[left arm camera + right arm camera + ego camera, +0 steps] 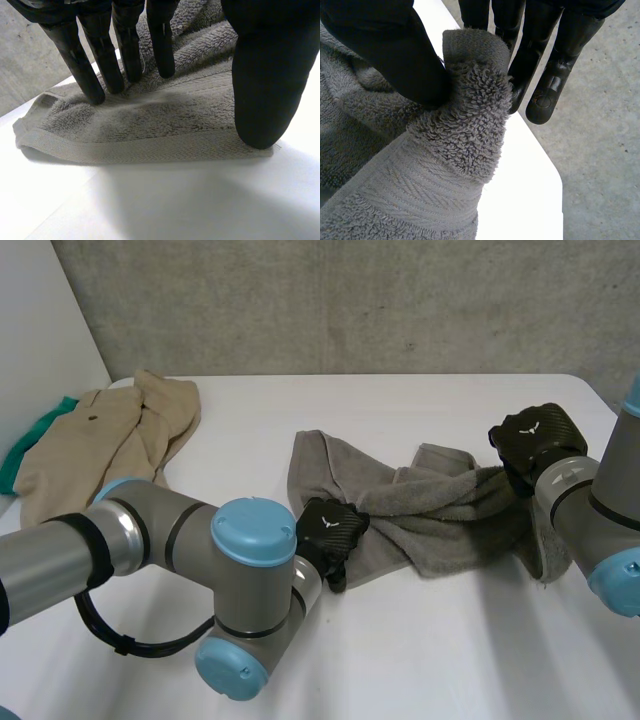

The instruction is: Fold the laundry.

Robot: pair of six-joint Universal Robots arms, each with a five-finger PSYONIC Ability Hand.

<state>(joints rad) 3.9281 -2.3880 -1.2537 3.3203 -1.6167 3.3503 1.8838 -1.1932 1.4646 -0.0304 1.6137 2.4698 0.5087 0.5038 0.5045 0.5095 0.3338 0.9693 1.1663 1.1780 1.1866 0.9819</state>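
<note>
Two black hands are on one grey towel, which lies rumpled and twisted across the middle of the white table. From my remote station I read the left hand at the towel's near hem, toward its left end. In the left wrist view its fingers are straight and spread, with their tips set down on the pile. Its thumb stands on the hemmed edge close to a corner. Nothing is pinched, so I log this hand as apart and merely pressing the cloth flat. The right hand is at the towel's opposite end, toward the table's right side. In the right wrist view its thumb and fingers close from both sides on a bunched fold of terry. I log this hand as clamped on the towel, with the cloth drawn up to it. A beige garment lies at the table's far left corner, well apart from the towel. A green cloth shows just beside it at the table's edge. A concrete wall stands behind the table.
</note>
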